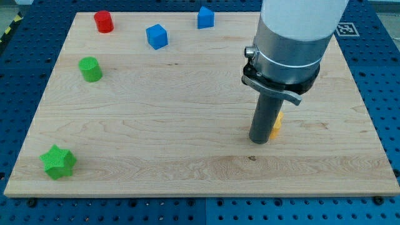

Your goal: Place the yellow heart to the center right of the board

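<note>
Near the board's [187, 181] bottom-left corner sits a green star [57, 162], well apart from everything else. Right of centre, toward the bottom edge, my tip [259, 141] rests on the wood. This arm carries a plain rod with no jaws, so nothing opens or clamps. A yellow block [276, 125], mostly hidden behind the rod so its shape cannot be made out, peeks out on the tip's right side, touching or just beside it. Farther up, near the left edge, stands a green cylinder [90, 69]. Toward the top edge lie a blue cube [157, 36] and another blue block [205, 17], with a red cylinder [104, 22] near the top-left corner.
</note>
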Motion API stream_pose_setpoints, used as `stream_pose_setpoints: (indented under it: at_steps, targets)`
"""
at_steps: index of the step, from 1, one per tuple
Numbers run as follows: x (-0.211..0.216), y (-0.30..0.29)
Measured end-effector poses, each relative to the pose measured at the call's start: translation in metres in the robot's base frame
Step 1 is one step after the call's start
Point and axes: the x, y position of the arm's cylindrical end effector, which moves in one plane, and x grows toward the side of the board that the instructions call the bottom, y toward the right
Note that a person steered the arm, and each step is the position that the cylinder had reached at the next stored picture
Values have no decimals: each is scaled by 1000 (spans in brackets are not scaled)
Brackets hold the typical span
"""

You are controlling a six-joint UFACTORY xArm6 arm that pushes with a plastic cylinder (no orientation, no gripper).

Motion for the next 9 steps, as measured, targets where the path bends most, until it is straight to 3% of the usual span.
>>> stream_pose_setpoints:
  at_steps: [2,9]
  targets:
    - [-1,37]
    - [-62,39]
